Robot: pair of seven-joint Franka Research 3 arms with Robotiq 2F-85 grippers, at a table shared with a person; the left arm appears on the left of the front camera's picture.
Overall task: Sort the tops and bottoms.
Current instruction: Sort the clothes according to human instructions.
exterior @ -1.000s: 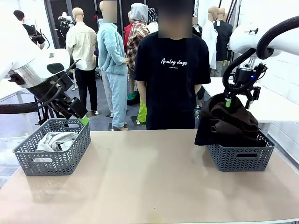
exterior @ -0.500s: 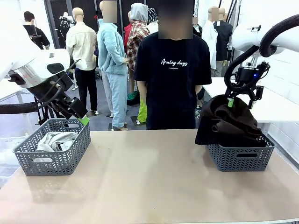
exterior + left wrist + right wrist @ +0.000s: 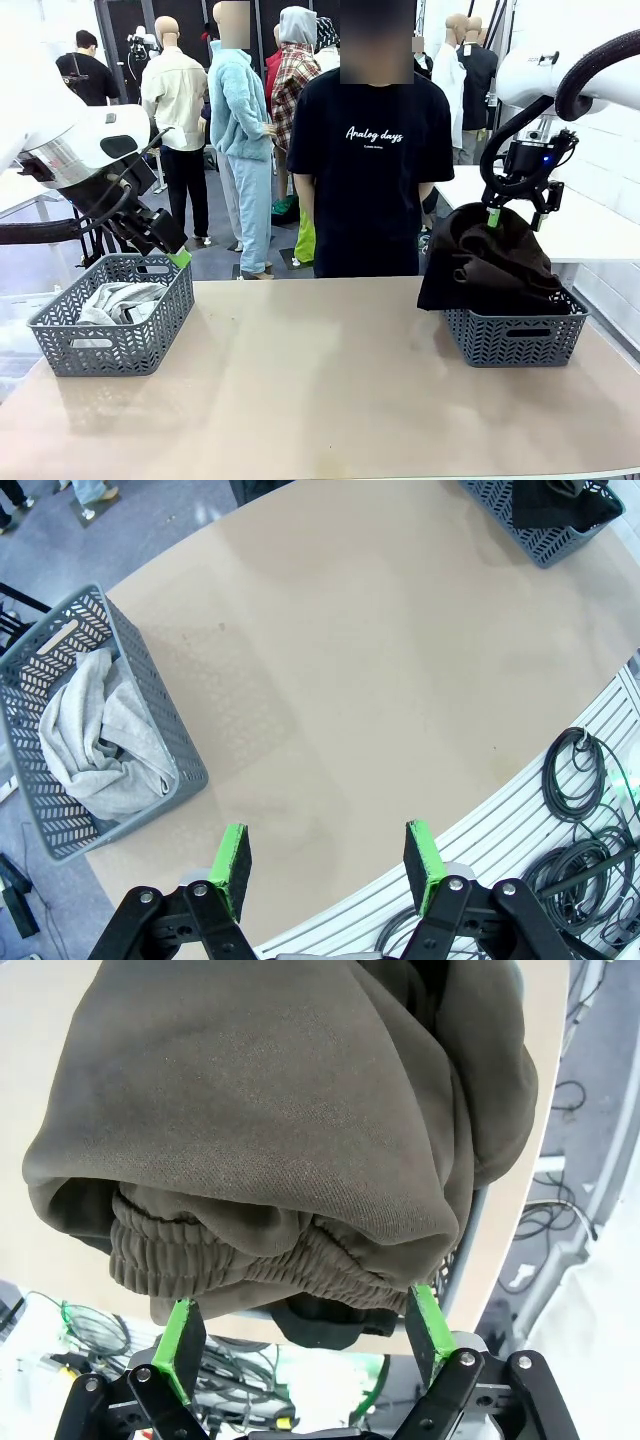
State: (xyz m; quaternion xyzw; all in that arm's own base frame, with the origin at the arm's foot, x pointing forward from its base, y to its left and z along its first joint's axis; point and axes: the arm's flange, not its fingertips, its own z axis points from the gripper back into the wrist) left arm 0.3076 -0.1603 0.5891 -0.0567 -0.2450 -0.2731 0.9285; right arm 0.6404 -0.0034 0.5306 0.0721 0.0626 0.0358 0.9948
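Below the right gripper, whose jaws stand wide and empty, the brown garment lies heaped over its basket (one side hangs outside) and could slide off. Left gripper hangs open, holding nothing.

Left gripper hangs jaws apart, holding nothing, above the table's left end; right gripper is raised over its right end, jaws wide.

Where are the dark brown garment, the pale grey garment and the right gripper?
dark brown garment (image 3: 270, 1090): right wrist view, broad folded top surface.
pale grey garment (image 3: 95, 735): left wrist view, crumpled middle, inside the basket.
right gripper (image 3: 514, 217): front view, between its open fingertips, above the garment.
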